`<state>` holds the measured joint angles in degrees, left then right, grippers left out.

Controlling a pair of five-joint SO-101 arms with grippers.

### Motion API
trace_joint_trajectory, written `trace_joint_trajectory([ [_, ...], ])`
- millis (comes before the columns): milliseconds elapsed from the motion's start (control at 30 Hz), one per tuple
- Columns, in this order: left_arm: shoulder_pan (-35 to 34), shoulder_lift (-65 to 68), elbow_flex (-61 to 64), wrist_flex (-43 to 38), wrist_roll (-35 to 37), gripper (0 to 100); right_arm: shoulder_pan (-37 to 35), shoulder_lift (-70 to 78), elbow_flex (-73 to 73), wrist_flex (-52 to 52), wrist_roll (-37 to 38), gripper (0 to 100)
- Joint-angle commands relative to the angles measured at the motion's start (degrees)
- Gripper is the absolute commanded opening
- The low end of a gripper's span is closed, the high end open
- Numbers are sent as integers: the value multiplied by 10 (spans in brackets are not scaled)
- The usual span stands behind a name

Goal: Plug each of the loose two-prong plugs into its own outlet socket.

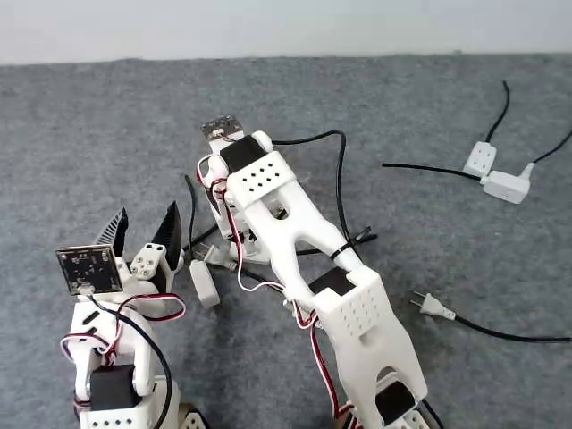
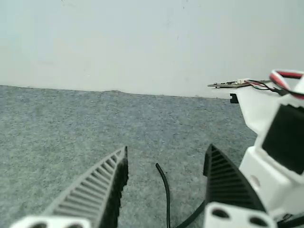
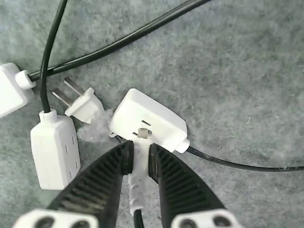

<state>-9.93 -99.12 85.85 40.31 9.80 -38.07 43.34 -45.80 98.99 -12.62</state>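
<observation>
My right gripper (image 3: pixel 139 154), arm stretched forward, pinches a white plug (image 3: pixel 135 190), not yet seated in the outlet socket (image 3: pixel 149 118); my left gripper (image 2: pixel 167 152) hovers well above the surface, partly open.

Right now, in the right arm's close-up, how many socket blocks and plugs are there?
Socket blocks: 2
Loose plug: 1
Plug held by the right end effector: 1
White piece at the edge, kind unclear: 1
Total: 5

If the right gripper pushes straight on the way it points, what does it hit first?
The white outlet block, right ahead of the white plug held in the right gripper; they seem to touch.
</observation>
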Motion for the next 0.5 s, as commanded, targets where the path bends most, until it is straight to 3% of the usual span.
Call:
trace_joint_trajectory([
  [0,0,-6,-9,-17,6,261,19,-30,-26,-19,-23,8],
  [467,0,-6,-9,-17,6,261,16,-29,-24,-29,-24,8],
])
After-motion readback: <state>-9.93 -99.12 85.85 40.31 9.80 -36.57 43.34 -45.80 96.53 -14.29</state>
